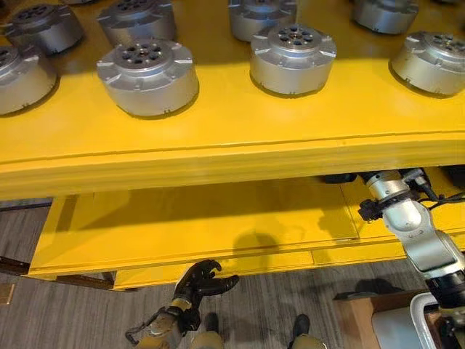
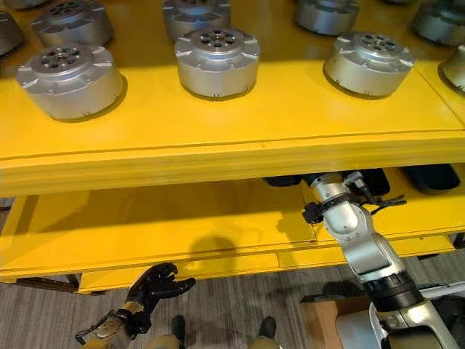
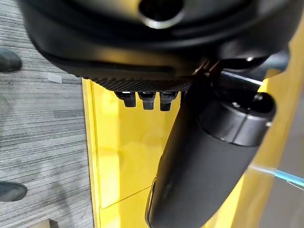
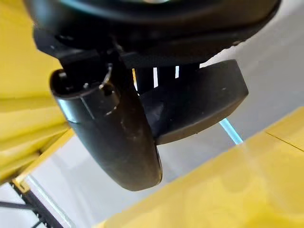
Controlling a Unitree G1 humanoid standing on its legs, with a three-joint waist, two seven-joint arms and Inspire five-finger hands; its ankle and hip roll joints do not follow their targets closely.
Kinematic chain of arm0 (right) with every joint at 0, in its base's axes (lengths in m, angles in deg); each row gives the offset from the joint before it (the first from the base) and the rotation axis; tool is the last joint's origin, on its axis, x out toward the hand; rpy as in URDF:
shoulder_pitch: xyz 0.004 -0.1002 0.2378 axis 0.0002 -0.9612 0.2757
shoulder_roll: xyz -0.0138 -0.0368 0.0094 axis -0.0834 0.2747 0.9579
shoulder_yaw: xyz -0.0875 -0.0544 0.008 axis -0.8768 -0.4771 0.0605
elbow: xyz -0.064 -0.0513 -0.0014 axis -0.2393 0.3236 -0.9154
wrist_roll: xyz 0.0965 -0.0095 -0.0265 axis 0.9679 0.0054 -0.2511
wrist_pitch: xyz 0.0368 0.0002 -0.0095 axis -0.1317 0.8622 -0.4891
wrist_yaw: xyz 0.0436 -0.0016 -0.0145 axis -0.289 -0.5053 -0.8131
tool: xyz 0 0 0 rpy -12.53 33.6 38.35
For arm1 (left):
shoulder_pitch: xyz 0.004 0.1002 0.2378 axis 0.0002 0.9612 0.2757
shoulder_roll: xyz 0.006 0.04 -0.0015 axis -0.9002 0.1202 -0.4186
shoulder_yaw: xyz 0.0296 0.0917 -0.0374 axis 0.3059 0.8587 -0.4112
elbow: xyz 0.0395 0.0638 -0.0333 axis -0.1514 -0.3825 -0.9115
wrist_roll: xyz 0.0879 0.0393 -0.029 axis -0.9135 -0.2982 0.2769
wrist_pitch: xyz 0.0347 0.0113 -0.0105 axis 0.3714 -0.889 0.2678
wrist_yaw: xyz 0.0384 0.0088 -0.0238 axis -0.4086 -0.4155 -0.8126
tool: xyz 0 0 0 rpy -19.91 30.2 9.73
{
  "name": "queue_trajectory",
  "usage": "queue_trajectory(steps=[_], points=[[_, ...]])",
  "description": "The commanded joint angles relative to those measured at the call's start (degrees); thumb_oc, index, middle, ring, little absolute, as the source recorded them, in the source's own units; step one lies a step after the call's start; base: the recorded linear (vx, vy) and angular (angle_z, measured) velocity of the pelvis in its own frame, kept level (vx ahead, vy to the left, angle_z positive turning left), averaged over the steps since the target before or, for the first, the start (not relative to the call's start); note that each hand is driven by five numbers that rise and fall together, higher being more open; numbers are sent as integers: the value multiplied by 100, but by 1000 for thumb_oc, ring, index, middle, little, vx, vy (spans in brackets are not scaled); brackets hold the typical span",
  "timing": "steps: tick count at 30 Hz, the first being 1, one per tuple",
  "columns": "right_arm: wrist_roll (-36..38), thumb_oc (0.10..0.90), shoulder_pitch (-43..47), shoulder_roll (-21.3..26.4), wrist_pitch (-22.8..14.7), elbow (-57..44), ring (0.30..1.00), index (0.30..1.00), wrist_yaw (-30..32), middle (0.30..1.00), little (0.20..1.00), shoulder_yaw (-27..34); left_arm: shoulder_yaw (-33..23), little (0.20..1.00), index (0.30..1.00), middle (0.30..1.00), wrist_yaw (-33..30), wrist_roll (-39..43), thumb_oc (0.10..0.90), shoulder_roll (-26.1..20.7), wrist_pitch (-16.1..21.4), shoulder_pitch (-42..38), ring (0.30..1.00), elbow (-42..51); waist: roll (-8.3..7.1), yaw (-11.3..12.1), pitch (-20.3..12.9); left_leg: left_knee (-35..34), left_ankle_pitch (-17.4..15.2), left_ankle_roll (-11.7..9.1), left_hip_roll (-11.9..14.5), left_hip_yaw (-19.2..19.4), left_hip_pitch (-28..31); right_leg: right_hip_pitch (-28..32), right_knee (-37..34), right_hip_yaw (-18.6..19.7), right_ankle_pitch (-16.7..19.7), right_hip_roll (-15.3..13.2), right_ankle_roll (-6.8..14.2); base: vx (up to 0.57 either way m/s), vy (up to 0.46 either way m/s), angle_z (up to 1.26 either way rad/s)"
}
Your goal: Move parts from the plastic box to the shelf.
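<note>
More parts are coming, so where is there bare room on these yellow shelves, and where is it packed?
The top shelf is free along its front strip, ahead of the silver parts, with gaps between them; its back rows are crowded. The lower shelf is bare across its left and middle. Its right end is taken by the right hand. The left hand hangs below, curled and holding nothing.

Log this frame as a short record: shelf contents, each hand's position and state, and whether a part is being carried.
top shelf: yellow, holds several silver round parts, standing apart from one another
lower shelf: yellow, bare where visible
left hand: low, in front of the lower shelf's edge, fingers curled, holding nothing
right hand: reached in under the top shelf over the lower shelf; fingers closed, a black object held in it
part in transit: black object in the right hand
floor: grey, below the shelves
</note>
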Motion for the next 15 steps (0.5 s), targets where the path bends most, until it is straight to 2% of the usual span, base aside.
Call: queue_trajectory(steps=[1, 4, 10, 15], points=[[-306, 400, 1073, 250, -383, 38, 300, 300, 490, 300, 300, 14, -548, 1000, 1000, 1000, -130, 123, 900, -89, 778, -598, 1000, 737, -57, -10, -856, 488, -249, -98, 376, -95, -247, 112, 587, 192, -721, -27, 145, 45, 65, -5], [-446, 400, 1410, 214, -330, 304, 300, 300, 489, 300, 300, -258, -555, 1000, 1000, 1000, -129, 142, 900, -103, 781, -593, 1000, 739, -120, 48, -876, 517, -282, -76, 348, -104, -274, 120, 604, 175, -713, -44, 163, 13, 21, 3], [-540, 400, 1762, 137, -270, 698, 300, 300, 514, 300, 300, -566, -524, 1000, 1000, 1000, -178, 156, 900, -157, 821, -645, 1000, 773, -126, 98, -754, 825, -368, -86, 346, -166, -440, -26, 922, 198, -815, -75, 142, -30, -4, 5], [-550, 400, 2396, 206, -247, 1100, 300, 300, 598, 300, 300, -863, -522, 1000, 1000, 1000, -280, 242, 900, -295, 940, -846, 1000, 892, -63, 156, -261, 1824, -639, -143, 396, -332, -1035, -630, 1978, 286, -1150, -174, 108, -171, -12, -1]])
